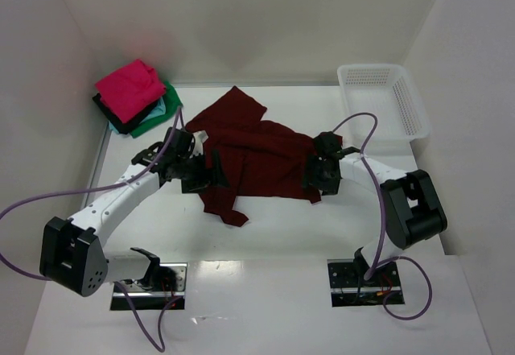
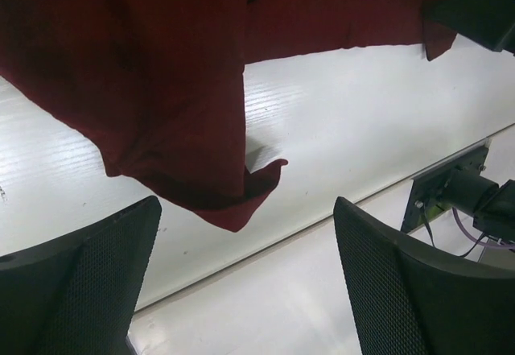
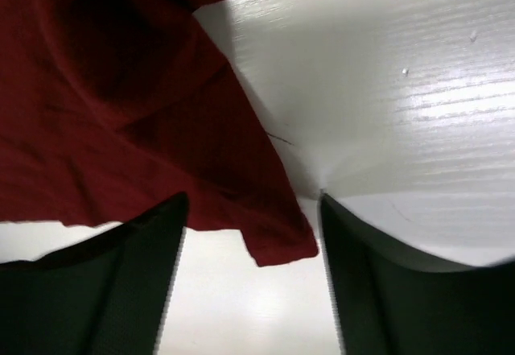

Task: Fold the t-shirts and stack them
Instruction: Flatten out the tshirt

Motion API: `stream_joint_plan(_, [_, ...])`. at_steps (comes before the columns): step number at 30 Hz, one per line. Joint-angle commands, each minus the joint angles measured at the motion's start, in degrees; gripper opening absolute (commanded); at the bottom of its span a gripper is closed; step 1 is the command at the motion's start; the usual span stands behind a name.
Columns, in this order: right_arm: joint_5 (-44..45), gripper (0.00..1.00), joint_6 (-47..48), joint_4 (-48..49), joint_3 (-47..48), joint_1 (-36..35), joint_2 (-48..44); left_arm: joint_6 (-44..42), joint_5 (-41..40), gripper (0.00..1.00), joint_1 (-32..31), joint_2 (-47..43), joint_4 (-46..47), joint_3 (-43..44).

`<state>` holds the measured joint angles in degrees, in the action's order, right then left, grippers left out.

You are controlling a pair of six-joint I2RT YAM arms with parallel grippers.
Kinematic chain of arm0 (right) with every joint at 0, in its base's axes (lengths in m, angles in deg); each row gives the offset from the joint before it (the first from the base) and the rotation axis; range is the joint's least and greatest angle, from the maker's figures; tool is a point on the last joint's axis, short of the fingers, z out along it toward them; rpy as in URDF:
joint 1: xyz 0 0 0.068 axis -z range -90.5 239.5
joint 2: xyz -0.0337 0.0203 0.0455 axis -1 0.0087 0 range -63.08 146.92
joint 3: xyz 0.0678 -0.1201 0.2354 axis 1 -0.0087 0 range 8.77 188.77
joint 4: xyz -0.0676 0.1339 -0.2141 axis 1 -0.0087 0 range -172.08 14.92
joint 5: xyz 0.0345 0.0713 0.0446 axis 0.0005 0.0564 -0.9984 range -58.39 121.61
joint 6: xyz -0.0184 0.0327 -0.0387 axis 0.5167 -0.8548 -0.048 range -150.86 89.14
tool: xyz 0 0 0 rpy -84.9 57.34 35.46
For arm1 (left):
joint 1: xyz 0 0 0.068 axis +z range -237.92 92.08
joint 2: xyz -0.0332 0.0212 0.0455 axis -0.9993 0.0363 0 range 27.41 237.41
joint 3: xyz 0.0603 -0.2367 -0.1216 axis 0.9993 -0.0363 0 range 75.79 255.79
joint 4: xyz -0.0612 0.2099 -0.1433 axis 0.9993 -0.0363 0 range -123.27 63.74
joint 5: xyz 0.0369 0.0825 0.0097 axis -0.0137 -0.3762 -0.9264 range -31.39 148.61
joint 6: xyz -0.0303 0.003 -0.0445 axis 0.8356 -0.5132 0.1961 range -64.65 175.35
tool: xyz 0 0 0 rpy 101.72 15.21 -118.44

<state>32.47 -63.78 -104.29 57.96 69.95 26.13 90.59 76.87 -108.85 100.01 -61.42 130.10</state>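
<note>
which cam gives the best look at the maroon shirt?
Top external: the whole maroon shirt shows, rumpled, with its full outline in frame. Left wrist catches only a lower edge and one folded corner; right wrist shows only one corner, close up.

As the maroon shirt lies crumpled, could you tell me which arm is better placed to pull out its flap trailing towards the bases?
Left, probably. The open left claw sits beside that flap of the maroon shirt; the right claw, also open, is at its opposite edge.
</note>
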Motion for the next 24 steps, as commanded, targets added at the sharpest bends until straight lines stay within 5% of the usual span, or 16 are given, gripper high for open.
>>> stream_joint_plan(1, [3.27,0.68,-1.26,-0.84,0.47,-0.84,-0.70,0.88,0.99,0.95,-0.08,-2.02,0.35,-0.60])
stream_joint_plan(8, [4.49,0.08,-3.98,-3.03,0.99,-0.84,-2.37,-0.26,0.99,0.98,-0.08,-2.02,-0.18,1.16])
stream_joint_plan(12, [7.83,0.07,-5.22,-5.24,1.61,-0.84,-6.32,-0.79,0.99,0.98,-0.08,-2.02,-0.18,0.02])
stream_joint_plan(17, [8.89,0.25,-6.80,-8.13,2.84,-0.31,-8.96,-2.37,2.04,0.99,-0.08,0.61,-0.18,0.01])
stream_joint_plan(24, [12.24,0.25,-10.84,-11.57,3.37,1.97,-12.74,-4.83,2.04,0.99,-0.08,3.16,-0.18,1.06])
